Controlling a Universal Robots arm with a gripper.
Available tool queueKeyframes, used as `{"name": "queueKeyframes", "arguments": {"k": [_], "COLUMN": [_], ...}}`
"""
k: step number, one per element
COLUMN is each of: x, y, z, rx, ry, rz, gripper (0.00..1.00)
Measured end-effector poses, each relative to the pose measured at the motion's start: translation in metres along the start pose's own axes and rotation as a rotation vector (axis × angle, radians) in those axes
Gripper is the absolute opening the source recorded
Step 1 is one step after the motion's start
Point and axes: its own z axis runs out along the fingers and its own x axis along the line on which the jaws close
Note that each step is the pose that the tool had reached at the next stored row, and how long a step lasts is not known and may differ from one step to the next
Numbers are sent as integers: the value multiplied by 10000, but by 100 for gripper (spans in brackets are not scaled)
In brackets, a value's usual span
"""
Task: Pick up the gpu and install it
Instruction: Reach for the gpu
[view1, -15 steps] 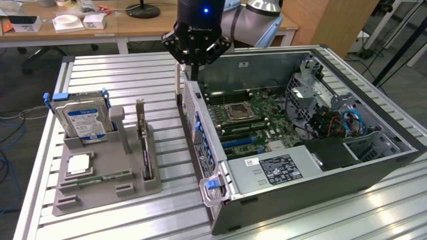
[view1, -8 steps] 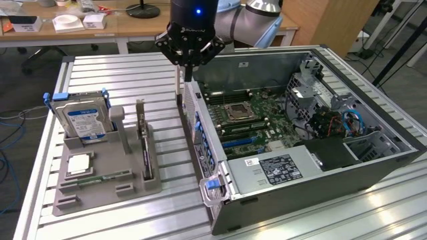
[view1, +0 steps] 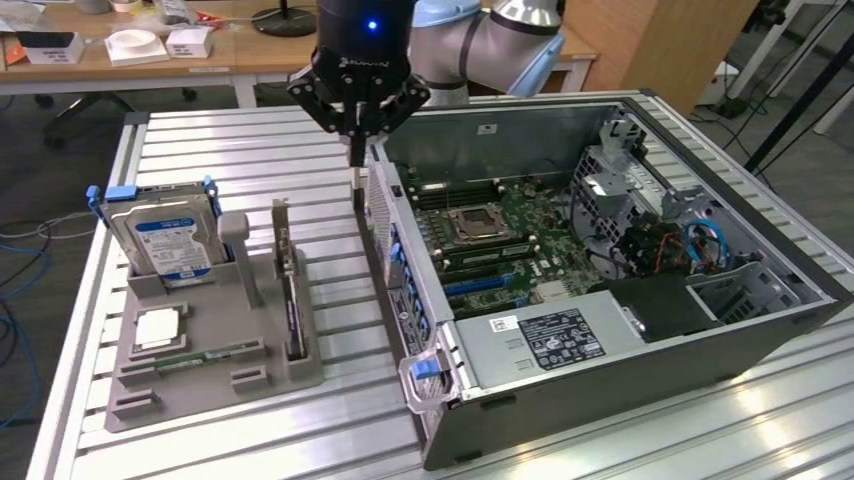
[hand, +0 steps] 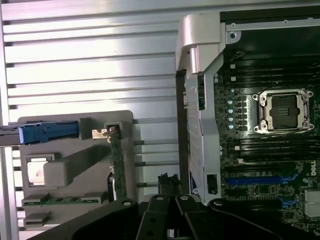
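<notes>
The gpu (view1: 286, 290) stands on edge in a slot of the grey holder (view1: 254, 372) on the table, its silver bracket at the far end. In the wrist view the gpu (hand: 116, 167) appears edge-on in the same holder (hand: 70, 167). My gripper (view1: 355, 152) hangs shut and empty above the table, in the gap between the holder and the rear panel of the open computer case (view1: 601, 350). It is beyond the gpu's far end and a little to the exterior view's right of it, not touching it. My gripper (hand: 169, 181) points down beside the case wall.
A hard drive (view1: 167, 238) with blue rails stands in the holder's far corner, with a processor (view1: 158, 328) and a memory stick (view1: 200, 355) lying nearer. The case lies open with its motherboard (view1: 494, 235) and blue slots (hand: 255, 180) exposed. Desks stand behind.
</notes>
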Motion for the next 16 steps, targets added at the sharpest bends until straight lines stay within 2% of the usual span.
{"name": "queueKeyframes", "arguments": {"k": [16], "x": [367], "y": [-30], "z": [51], "rx": [9], "ry": [97], "rz": [-35], "gripper": [11]}}
